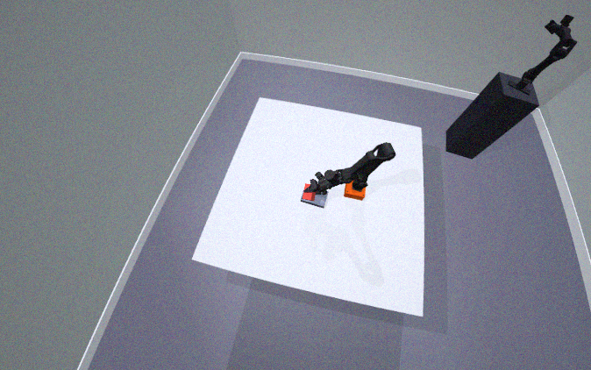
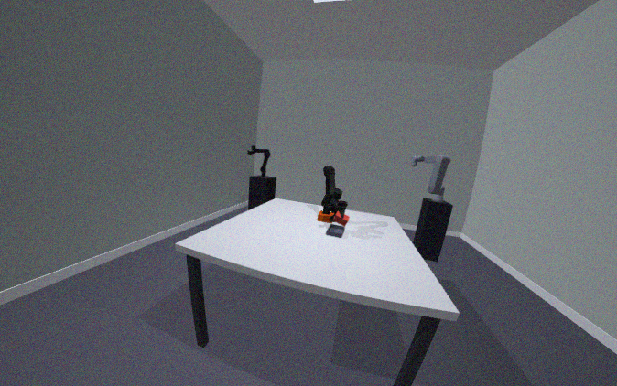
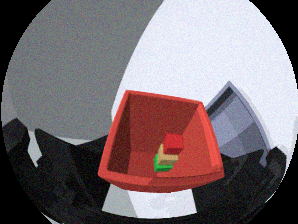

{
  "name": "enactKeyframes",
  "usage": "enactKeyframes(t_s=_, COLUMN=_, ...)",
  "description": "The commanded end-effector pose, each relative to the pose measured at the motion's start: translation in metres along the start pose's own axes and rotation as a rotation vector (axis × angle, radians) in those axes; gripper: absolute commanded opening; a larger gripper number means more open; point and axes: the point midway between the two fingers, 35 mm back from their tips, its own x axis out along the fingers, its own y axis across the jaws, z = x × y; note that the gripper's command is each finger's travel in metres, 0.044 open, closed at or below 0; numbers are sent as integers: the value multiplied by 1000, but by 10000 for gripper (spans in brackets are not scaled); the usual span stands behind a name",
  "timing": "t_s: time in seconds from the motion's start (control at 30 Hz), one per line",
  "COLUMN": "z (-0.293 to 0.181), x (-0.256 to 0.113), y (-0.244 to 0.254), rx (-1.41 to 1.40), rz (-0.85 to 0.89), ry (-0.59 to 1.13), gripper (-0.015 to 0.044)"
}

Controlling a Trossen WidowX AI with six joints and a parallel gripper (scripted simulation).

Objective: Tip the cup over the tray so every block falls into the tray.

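Cup clenched in my gripper, tilted above tray | blocks inside cup | step: pouring, I judge | next: tip further over tray

In the top view, the dark tool seemingly hides part of the red cup.

Layout as found: the tray lies on the counter, left of the base in the top view. The cup is between the fingers, tilted, raised off the counter and overlapping the tray from above. Three blocks are inside the cup. In the exterior view, two pedestals stand behind the counter, left and right.
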Motion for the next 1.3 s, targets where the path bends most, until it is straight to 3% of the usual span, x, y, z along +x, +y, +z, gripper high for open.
enactKeyframes(t_s=0.0, z=0, x=0, y=0, rx=79, rz=1, ry=-4, gripper=0)
enactKeyframes(t_s=1.27, z=-1, x=5, y=-2, rx=909, rz=3, ry=-3, gripper=0)
